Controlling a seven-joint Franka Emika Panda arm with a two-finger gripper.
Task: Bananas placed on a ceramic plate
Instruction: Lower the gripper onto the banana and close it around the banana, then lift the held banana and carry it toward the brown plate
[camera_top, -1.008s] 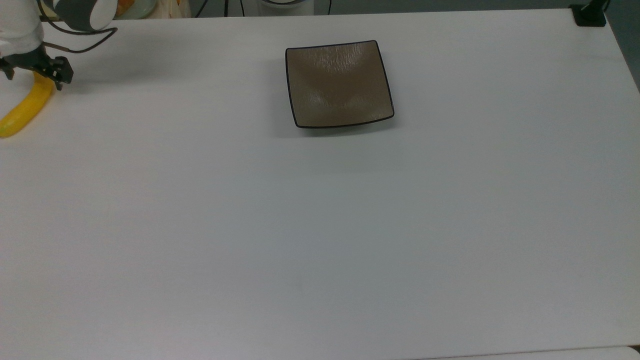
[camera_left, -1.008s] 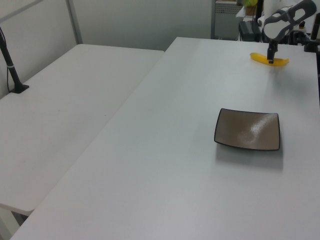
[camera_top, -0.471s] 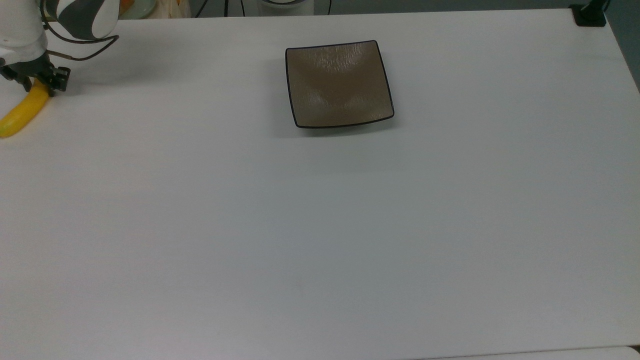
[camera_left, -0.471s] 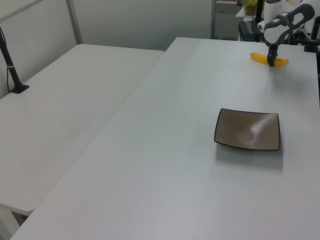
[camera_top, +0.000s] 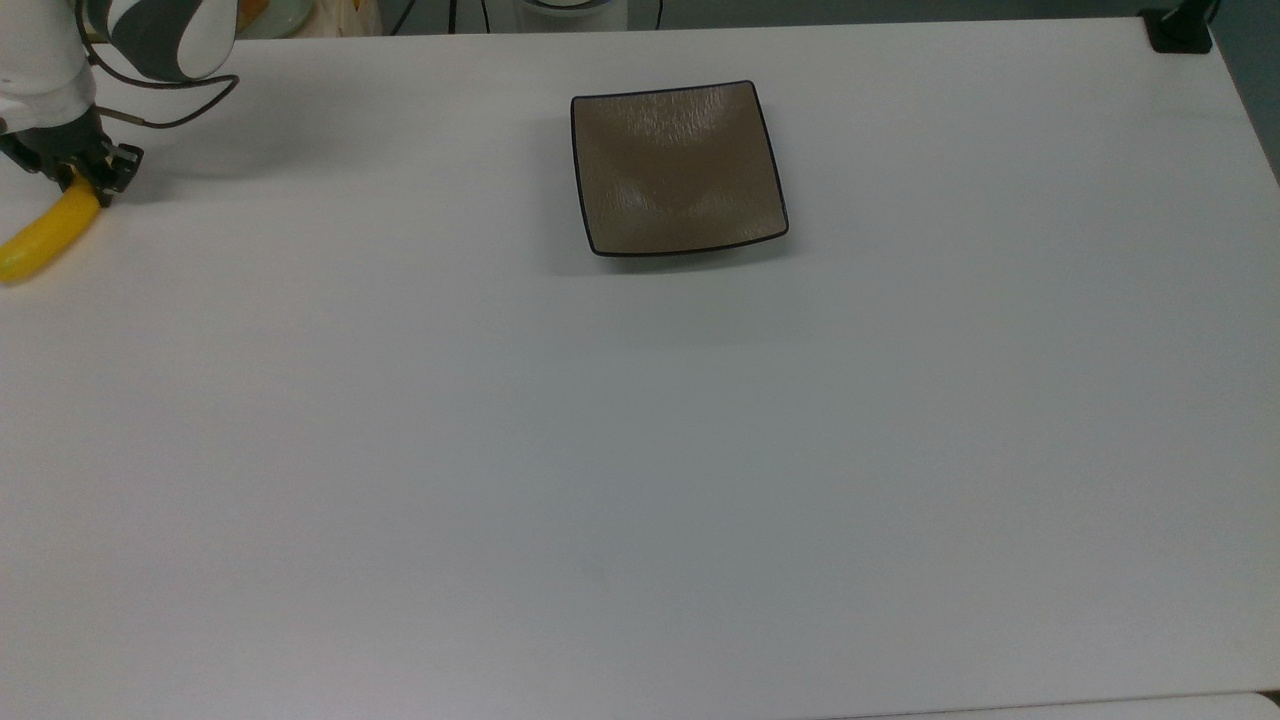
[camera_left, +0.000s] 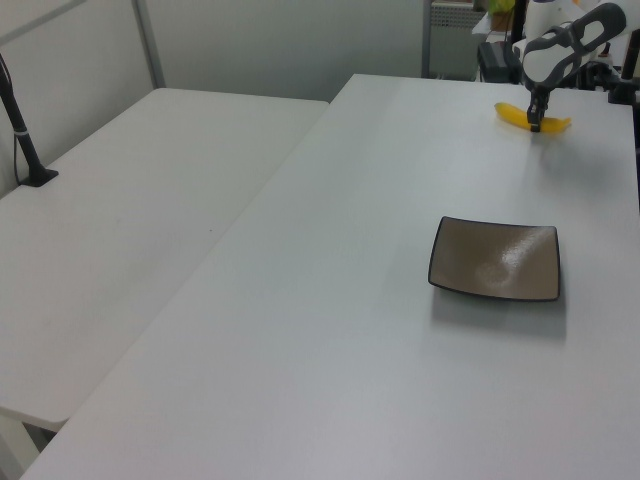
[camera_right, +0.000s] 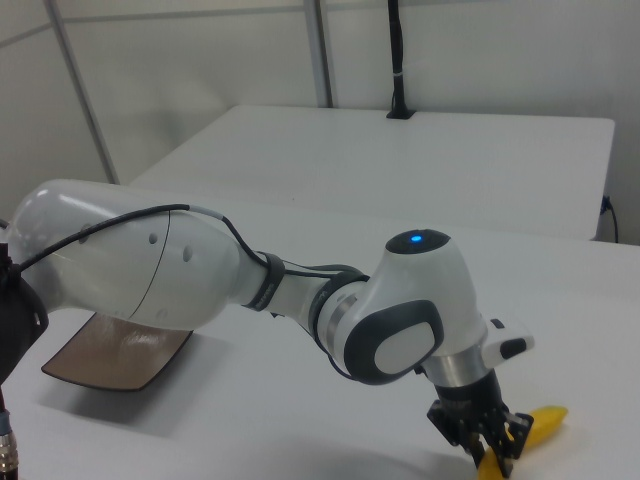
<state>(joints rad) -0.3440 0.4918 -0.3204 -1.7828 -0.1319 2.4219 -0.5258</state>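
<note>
A yellow banana (camera_top: 40, 240) lies at the far left edge of the top view, near the white table's (camera_top: 640, 450) back corner. My gripper (camera_top: 85, 180) points down over the banana's middle, its fingers shut around it. In the right view the gripper (camera_right: 490, 455) clamps the banana (camera_right: 540, 425) near its middle, and one end sticks out to the right view's right. The square brown ceramic plate (camera_top: 680, 170) with a black rim sits bare, far to the top view's right of the banana. In the left view the banana (camera_left: 512, 115) and gripper (camera_left: 535, 125) are far behind the plate (camera_left: 495, 260).
A black clamp mount (camera_top: 1180, 30) sits at the table's back right corner in the top view. A second white table (camera_left: 130, 200) with a black post (camera_left: 20, 130) adjoins in the left view. My bulky white arm (camera_right: 150, 270) partly hides the plate (camera_right: 115, 355) in the right view.
The gripper has closed in on the banana's middle. The banana has swung a little, so more of its middle is hidden under the fingers. The plate has not moved.
</note>
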